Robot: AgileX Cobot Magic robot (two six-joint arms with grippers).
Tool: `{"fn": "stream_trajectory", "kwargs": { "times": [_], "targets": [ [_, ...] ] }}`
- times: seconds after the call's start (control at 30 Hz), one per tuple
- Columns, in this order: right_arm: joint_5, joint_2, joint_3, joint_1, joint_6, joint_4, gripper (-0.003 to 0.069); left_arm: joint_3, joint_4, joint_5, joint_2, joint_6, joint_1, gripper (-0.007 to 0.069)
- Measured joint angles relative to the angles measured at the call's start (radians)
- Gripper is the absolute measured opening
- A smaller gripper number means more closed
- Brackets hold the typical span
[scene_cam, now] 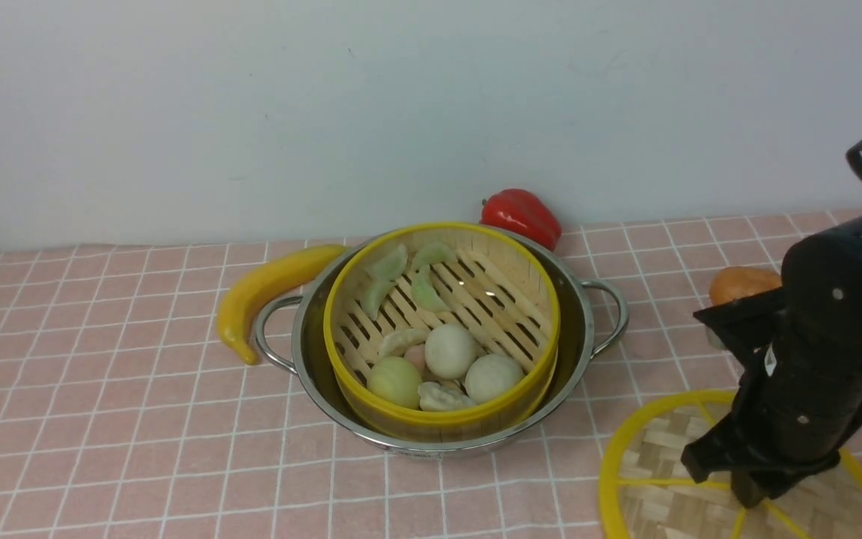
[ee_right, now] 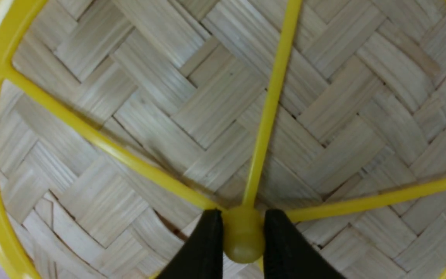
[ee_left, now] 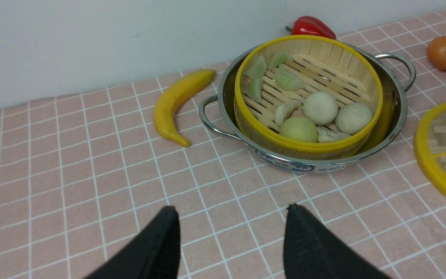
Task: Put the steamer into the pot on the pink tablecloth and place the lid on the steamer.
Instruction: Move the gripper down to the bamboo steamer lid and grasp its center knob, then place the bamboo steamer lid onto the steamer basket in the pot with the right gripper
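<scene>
The steamer (scene_cam: 442,337), a bamboo basket with yellow rims holding dumplings and buns, sits inside the shiny pot (scene_cam: 579,329) on the pink tablecloth (scene_cam: 102,419); both also show in the left wrist view, steamer (ee_left: 308,93) and pot (ee_left: 395,112). The lid (scene_cam: 663,479) lies flat on the cloth at the front right, also in the left wrist view (ee_left: 445,151). My right gripper (ee_right: 243,221) is down on the lid (ee_right: 192,116), its jaws shut on the yellow centre knob (ee_right: 243,234). My left gripper (ee_left: 230,211) is open and empty above the cloth, in front of the pot.
A yellow banana (scene_cam: 266,292) lies left of the pot. A red pepper (scene_cam: 522,215) sits behind it by the wall. An orange bun (scene_cam: 741,284) lies right of the pot, behind my right arm (scene_cam: 805,374).
</scene>
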State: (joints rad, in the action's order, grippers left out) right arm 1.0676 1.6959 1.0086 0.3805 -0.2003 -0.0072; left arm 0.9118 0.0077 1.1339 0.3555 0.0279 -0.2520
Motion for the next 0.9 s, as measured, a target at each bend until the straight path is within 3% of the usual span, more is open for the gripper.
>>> {"fn": "stream_trajectory", "kwargs": {
  "times": [0.17, 0.37, 0.5, 0.9],
  "targets": [
    [0.148, -0.116, 0.094, 0.000, 0.000, -0.034, 0.0146, 0.000, 0.000, 0.000, 0.000, 0.000, 0.000, 0.0347],
    [0.160, -0.183, 0.299, 0.003, 0.009, -0.004, 0.0146, 0.000, 0.000, 0.001, 0.000, 0.000, 0.000, 0.0347],
    [0.162, -0.065, 0.549, 0.077, 0.026, 0.054, 0.0146, 0.000, 0.000, 0.001, 0.000, -0.001, 0.000, 0.0347],
    [0.162, 0.389, 1.014, 0.258, -0.018, 0.027, 0.0146, 0.000, 0.000, 0.001, 0.000, -0.001, 0.000, 0.0347]
  ]
}}
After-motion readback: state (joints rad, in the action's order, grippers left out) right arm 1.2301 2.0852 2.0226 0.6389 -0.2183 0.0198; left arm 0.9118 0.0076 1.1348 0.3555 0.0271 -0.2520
